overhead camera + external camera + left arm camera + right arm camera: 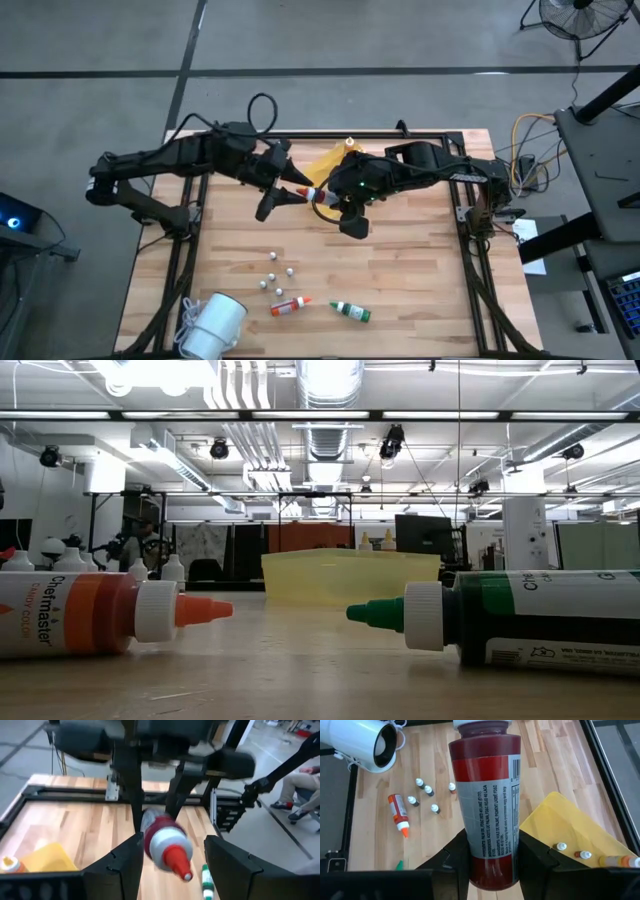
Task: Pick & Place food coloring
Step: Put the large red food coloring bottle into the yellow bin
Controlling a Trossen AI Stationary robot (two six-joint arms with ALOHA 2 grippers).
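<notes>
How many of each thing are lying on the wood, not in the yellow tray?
Orange bottle: 1
Green bottle: 1
Small white-capped bottles: 5
White lamp: 1
Total: 8

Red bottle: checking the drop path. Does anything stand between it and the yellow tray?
Nothing visible does. The red bottle, clamped in the right gripper, hangs just beside the yellow tray. The left gripper flanks its cap, open, on the side away from the tray.

We see the orange-capped dropper bottle (289,306) lying left of the green-capped dropper bottle (352,312), small white-capped bottles (275,274) behind them.
</notes>
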